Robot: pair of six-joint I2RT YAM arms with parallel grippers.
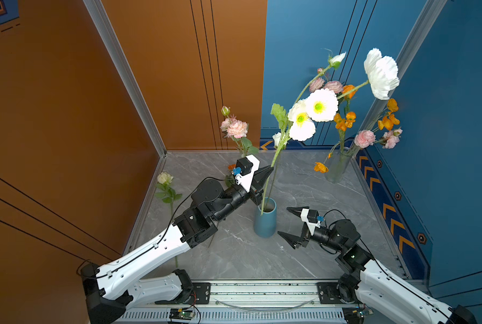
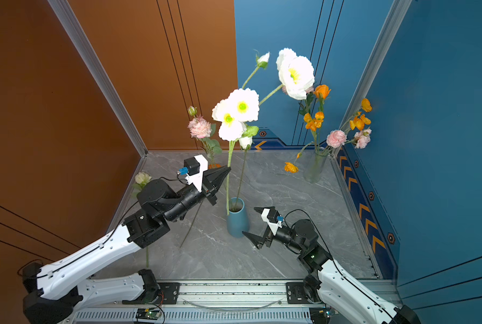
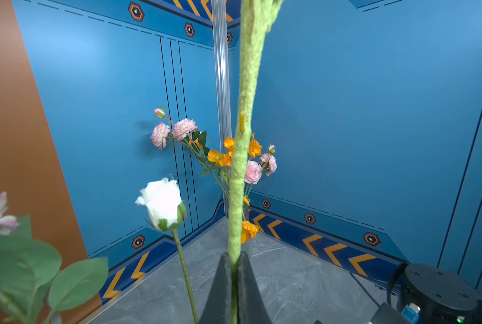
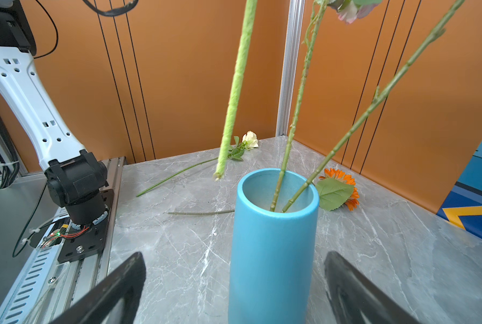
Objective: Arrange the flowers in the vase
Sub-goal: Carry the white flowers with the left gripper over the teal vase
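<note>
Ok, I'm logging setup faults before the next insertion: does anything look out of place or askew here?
The fuzzy green stem clamped in the left gripper appears to end beside the blue vase, outside its rim. An orange sunflower and a cream rose lie flat on the grey marble table.

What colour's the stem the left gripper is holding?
Pale lime green, fuzzy stem; shows best in the left wrist view.
</note>
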